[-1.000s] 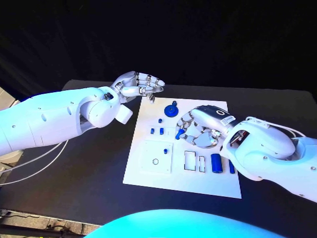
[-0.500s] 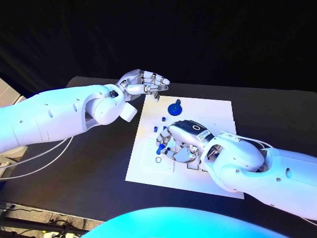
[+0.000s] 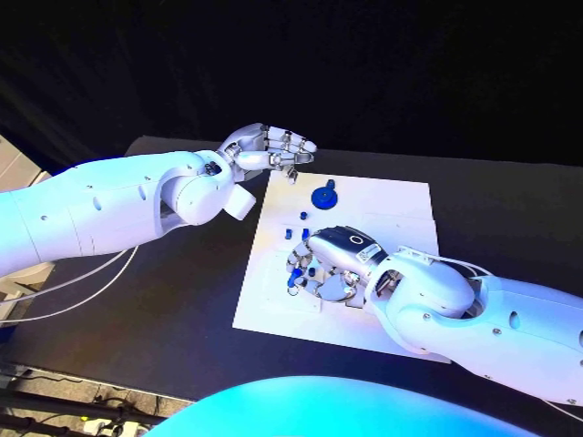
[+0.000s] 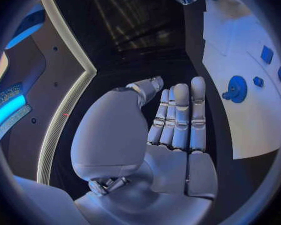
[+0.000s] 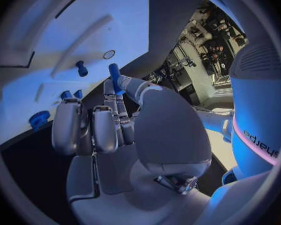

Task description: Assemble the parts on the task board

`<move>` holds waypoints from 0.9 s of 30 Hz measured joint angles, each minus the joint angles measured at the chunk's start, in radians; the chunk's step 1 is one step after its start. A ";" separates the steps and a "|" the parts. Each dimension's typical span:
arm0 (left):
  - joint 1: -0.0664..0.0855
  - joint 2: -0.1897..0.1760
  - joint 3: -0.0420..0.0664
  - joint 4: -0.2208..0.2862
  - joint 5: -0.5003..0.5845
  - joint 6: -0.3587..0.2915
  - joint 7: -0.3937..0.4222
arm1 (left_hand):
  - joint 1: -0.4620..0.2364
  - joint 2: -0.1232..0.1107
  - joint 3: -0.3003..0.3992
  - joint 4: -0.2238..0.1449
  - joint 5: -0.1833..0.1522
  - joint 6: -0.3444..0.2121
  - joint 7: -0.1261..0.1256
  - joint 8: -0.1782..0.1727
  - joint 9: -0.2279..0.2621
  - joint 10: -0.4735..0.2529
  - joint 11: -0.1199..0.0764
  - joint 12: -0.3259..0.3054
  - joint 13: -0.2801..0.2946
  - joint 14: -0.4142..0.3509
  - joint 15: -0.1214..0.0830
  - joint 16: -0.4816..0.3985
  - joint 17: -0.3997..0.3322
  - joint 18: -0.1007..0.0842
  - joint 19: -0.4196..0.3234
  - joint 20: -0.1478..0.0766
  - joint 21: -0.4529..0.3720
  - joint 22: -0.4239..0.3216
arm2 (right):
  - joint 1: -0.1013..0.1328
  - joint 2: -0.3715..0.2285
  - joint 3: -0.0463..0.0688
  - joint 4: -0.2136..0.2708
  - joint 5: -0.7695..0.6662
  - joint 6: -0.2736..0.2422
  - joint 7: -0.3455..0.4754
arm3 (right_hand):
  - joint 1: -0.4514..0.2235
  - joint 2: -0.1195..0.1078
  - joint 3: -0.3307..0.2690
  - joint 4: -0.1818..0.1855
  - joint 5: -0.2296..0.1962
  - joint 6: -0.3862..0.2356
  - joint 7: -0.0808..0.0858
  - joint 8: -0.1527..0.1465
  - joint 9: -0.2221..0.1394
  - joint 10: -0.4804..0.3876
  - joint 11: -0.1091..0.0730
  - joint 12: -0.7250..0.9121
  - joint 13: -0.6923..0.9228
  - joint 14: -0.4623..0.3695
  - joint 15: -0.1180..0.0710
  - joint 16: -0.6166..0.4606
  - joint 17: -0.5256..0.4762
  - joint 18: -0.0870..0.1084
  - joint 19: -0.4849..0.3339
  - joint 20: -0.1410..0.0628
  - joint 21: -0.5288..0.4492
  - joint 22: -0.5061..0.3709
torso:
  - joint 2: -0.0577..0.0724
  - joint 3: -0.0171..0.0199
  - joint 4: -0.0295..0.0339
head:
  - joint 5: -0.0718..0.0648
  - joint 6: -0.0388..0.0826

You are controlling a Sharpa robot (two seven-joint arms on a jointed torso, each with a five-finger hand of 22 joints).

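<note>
The white task board (image 3: pixel 386 208) lies in the middle of the black table. A blue gear (image 3: pixel 323 196) stands near its far edge, with small blue parts (image 3: pixel 302 217) just nearer. My right hand (image 3: pixel 331 269) hovers over the board's middle and pinches a blue peg (image 5: pixel 114 77) between thumb and finger; the peg (image 3: pixel 296 275) points at the board's left half. In the right wrist view a short blue peg (image 5: pixel 82 67) stands in the board beside a round hole (image 5: pixel 109 54). My left hand (image 3: pixel 272 150) hangs above the board's far left corner and holds nothing (image 4: pixel 178 120).
Bare black table (image 3: pixel 173 273) surrounds the board on every side. My right arm (image 3: pixel 502 319) covers the board's near right part. White cables (image 3: pixel 56 291) trail off the table's left edge. The left wrist view shows the gear (image 4: pixel 236 89) and the board's edge (image 4: pixel 240 130).
My right hand has carried the blue peg from the board's right middle toward its near left half. The left hand has stayed by the far left corner.
</note>
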 measured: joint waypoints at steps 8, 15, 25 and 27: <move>0.000 0.000 0.000 0.000 0.000 0.001 0.000 | 0.000 0.000 0.000 0.000 0.000 0.000 0.000 0.000 0.001 0.000 0.000 0.000 0.000 0.000 0.000 0.000 0.000 0.000 0.000 0.000 0.000 -0.001 | -0.005 0.009 -0.003 -0.010 -0.008 0.010 0.000 | 0.002 0.002 -0.001 -0.001 0.000 0.001 -0.002 0.000 0.000 -0.002 0.002 -0.002 -0.001 0.000 0.000 0.000 0.000 0.000 0.000 0.000 0.000 0.000 | 0.000 0.0005 -0.0004 | 0.002 -0.003; 0.000 0.001 0.000 0.000 0.000 0.002 -0.001 | 0.000 0.000 0.000 0.000 0.000 0.000 0.000 0.000 0.001 0.000 0.000 0.000 0.000 0.000 0.000 0.000 0.000 0.000 0.000 0.000 0.000 -0.001 | -0.007 0.011 -0.005 -0.015 -0.014 0.023 0.000 | 0.004 0.001 -0.002 -0.001 -0.002 0.000 -0.004 0.000 0.000 -0.002 0.002 -0.002 0.000 0.000 0.000 0.000 -0.001 0.000 0.000 0.000 0.000 0.000 | 0.000 0.0006 -0.0001 | 0.002 -0.007; 0.000 0.001 0.000 0.000 0.000 0.002 -0.001 | 0.000 0.000 0.000 0.000 0.000 0.000 0.000 0.000 0.001 0.000 0.000 0.000 0.000 0.000 0.000 0.000 0.000 0.000 0.000 0.000 0.000 -0.001 | -0.010 0.015 -0.009 -0.025 -0.021 0.045 -0.003 | 0.004 0.001 -0.002 -0.001 -0.005 0.000 -0.003 0.000 0.000 -0.002 0.002 -0.002 0.001 0.000 0.000 0.000 -0.001 0.000 0.000 0.000 0.000 0.000 | 0.000 0.0000 -0.0001 | 0.005 -0.010; 0.000 0.001 0.000 0.000 0.000 0.002 -0.001 | 0.000 0.000 0.000 0.000 0.000 0.000 0.000 0.000 0.001 0.000 0.000 0.000 0.000 0.000 0.000 0.000 0.000 0.000 0.000 0.000 0.000 -0.001 | -0.011 0.016 -0.009 -0.027 -0.023 0.049 -0.004 | 0.004 0.001 -0.002 -0.001 -0.005 0.000 -0.003 0.000 0.000 -0.002 0.002 -0.003 0.001 0.000 0.000 0.000 -0.001 0.000 0.000 0.000 0.000 0.000 | 0.000 -0.0001 -0.0001 | 0.005 -0.011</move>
